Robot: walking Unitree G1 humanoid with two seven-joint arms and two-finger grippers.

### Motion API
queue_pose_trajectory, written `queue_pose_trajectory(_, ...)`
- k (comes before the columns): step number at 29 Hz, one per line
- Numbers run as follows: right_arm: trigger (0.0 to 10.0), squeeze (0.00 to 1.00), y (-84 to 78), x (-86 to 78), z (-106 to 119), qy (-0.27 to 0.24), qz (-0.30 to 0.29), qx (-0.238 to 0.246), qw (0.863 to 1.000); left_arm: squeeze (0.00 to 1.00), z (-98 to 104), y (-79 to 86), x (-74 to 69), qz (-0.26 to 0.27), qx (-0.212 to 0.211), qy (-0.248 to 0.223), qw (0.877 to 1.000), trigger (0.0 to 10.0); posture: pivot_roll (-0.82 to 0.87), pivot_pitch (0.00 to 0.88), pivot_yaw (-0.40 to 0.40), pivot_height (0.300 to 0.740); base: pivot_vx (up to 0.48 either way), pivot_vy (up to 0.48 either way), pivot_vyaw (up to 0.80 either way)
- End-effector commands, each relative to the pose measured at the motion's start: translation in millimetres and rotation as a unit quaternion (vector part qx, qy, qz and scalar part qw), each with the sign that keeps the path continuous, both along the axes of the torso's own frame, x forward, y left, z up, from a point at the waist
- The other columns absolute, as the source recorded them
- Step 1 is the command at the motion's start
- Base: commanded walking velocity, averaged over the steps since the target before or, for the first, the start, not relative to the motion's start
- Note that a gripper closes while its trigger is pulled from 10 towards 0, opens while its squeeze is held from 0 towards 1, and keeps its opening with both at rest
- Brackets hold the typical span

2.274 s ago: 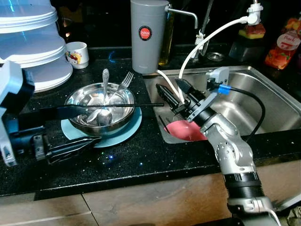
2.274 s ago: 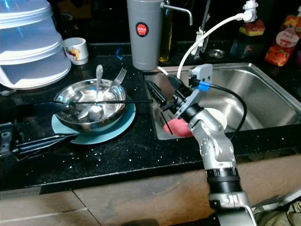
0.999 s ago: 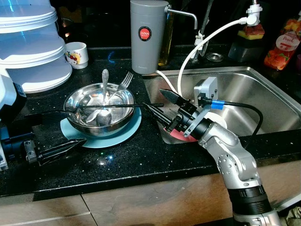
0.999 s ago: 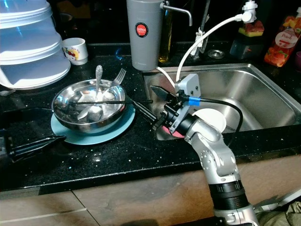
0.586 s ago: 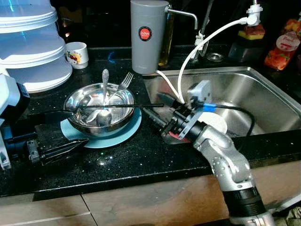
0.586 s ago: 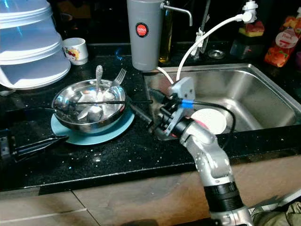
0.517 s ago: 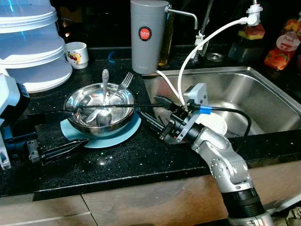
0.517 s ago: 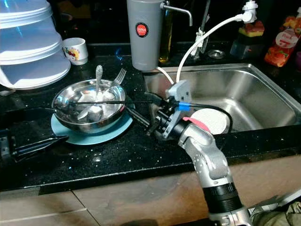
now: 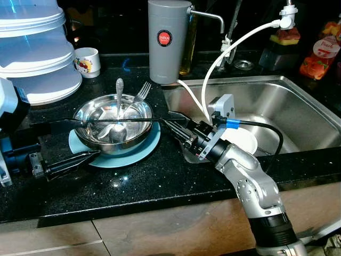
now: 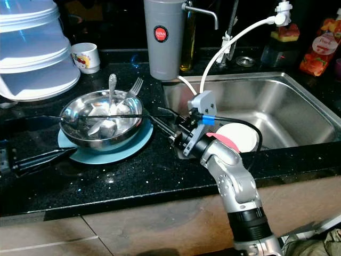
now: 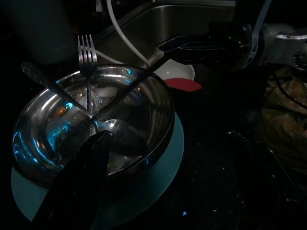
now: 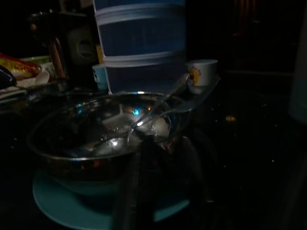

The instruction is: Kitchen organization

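Black granite counter (image 9: 160, 181) fills the foreground, and low over its near left part lies the left gripper (image 9: 69, 140), its two long fingers spread wide — one over the rim of the teal plate (image 9: 130, 156), the other level with the bowl's rim at the left — with nothing held. On that plate sits the steel bowl (image 9: 114, 125), holding a spoon (image 9: 118, 93) whose handle and a fork (image 9: 139, 93) whose tines lean toward the back, while a thin black chopstick (image 9: 125, 120) lies across the rim, its long axis running left to right. Just beside the bowl's right edge the right gripper (image 10: 168, 128) points leftward along the counter at rim height, fingers parted and empty; the bowl lies straight ahead of it, as the right wrist view confirms. Either arm is close, the right one better aligned with the chopstick's near tip. Compared with 2.3 s ago, the right gripper has left the sink (image 9: 298, 106) — where a pink and white dish (image 10: 234, 137) lies — and crossed onto the counter, and the left gripper has edged back to the left. Farther back stand a grey water dispenser (image 9: 166, 40), a small mug (image 9: 88, 61) and stacked blue-white containers (image 9: 37, 48).
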State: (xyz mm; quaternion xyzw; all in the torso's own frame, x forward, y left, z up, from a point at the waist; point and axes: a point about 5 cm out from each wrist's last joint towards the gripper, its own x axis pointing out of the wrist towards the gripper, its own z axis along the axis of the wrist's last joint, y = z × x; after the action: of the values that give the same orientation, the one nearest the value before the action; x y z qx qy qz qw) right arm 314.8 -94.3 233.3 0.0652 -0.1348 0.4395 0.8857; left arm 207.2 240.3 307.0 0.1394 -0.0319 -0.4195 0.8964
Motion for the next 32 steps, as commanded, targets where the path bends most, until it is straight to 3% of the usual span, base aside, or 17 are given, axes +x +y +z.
queue_pose_trajectory(1,0.0,0.00,-2.4,2.2,0,0.008,-0.004,0.011,1.000,0.00,-1,-3.0,-0.2,-0.013,-0.001,0.005,1.000,10.0,0.09,0.079,-0.042,0.740,0.000,0.000,0.00)
queue_pose_trajectory(13,0.0,0.00,-3.4,3.4,9,0.032,0.006,0.065,0.997,0.00,5,-7.1,0.0,-0.034,-0.025,-0.006,0.999,10.0,0.09,0.063,-0.046,0.740,0.000,0.000,0.00)
queue_pose_trajectory(20,0.0,0.00,-12.8,-5.1,26,0.070,0.124,0.117,0.983,0.00,5,-11.3,0.3,-0.048,-0.036,-0.005,0.998,10.0,0.08,0.065,-0.054,0.740,0.000,0.000,0.00)
queue_pose_trajectory(24,0.0,0.00,-21.2,-5.5,34,0.068,0.137,0.138,0.979,0.00,2,-15.4,-0.5,-0.055,-0.039,0.000,0.998,10.0,0.09,0.063,-0.051,0.740,0.000,0.000,0.00)
queue_pose_trajectory(25,0.0,0.00,-27.5,-0.7,41,0.061,0.118,0.166,0.977,0.00,2,-17.0,-0.1,-0.057,-0.040,0.000,0.998,10.0,0.09,0.063,-0.048,0.740,0.000,0.000,0.00)
queue_pose_trajectory(26,0.0,0.00,-41.4,9.5,55,0.052,0.079,0.232,0.968,0.00,1,-20.4,2.7,-0.061,-0.044,-0.002,0.997,10.0,0.08,0.064,-0.049,0.740,0.000,0.000,0.00)
queue_pose_trajectory(27,0.0,0.00,-52.8,16.7,62,0.052,0.049,0.280,0.957,0.00,-1,-25.5,6.6,-0.064,-0.052,-0.006,0.997,10.0,0.09,0.066,-0.049,0.740,0.000,0.000,0.00)
queue_pose_trajectory(28,0.0,0.00,-69.8,25.8,70,0.051,-0.002,0.345,0.937,0.00,-5,-38.3,15.5,-0.061,-0.070,-0.016,0.996,10.0,0.09,0.066,-0.049,0.740,0.000,0.000,0.00)
queue_pose_trajectory(31,0.0,0.00,-75.3,28.3,72,0.051,-0.018,0.364,0.930,0.00,-7,-43.6,18.9,-0.057,-0.076,-0.020,0.995,10.0,0.09,0.066,-0.049,0.740,0.000,0.000,0.00)
queue_pose_trajectory(32,0.0,0.00,-86.1,32.8,72,0.041,-0.060,0.361,0.930,0.00,-15,-55.1,27.5,-0.051,-0.075,-0.023,0.996,10.0,0.09,0.065,-0.038,0.740,0.000,0.000,0.00)
